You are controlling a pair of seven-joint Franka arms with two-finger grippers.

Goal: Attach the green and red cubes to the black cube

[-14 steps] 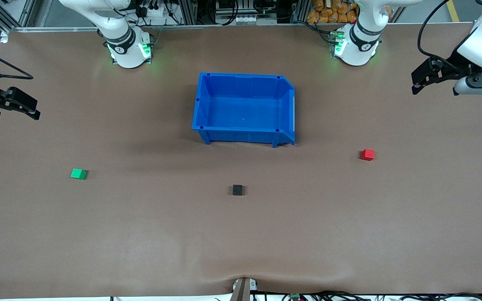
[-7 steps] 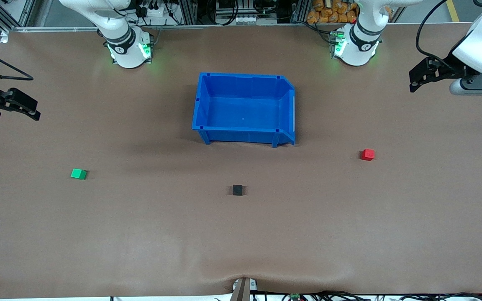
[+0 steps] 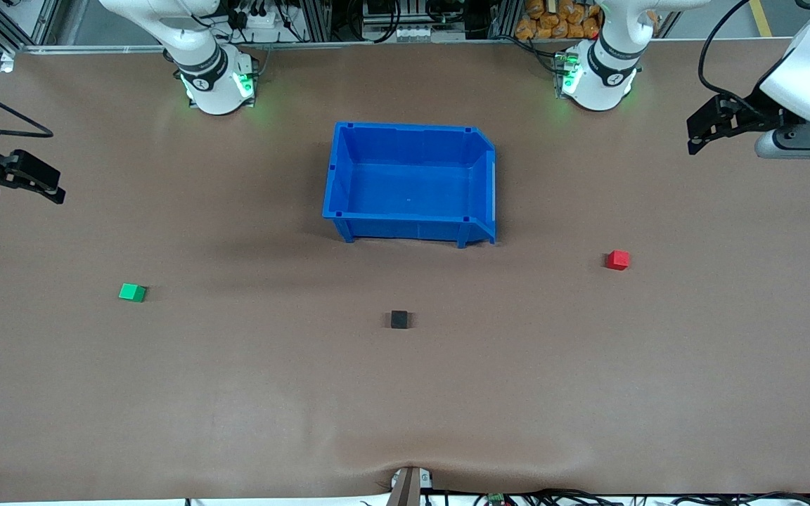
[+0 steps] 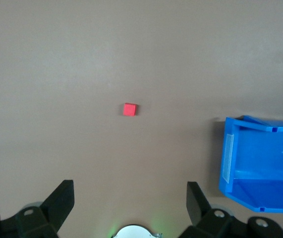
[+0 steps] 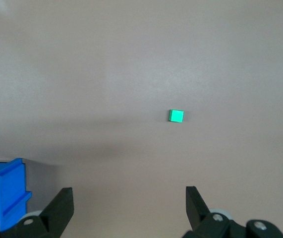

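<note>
Both tools released, all three cubes apart on the tabletop (image 3: 588, 393).
The red cube (image 3: 617, 260) and green cube (image 3: 132, 292) lie well apart from the black cube (image 3: 399, 320) between them. The left tool (image 3: 706, 133) and right tool (image 3: 29, 180), both spread wide, are held high over the tabletop ends; a tiny cube could be nudged aside (or missed) by an off-centre descent.

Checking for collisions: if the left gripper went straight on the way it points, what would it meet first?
Probably only bare table. The open left gripper points down, the red cube ahead of its fingers.

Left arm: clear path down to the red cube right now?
Probably yes. The left gripper hangs open over bare table at its own end, and the red cube sits alone there, with the blue bin well to one side.
</note>
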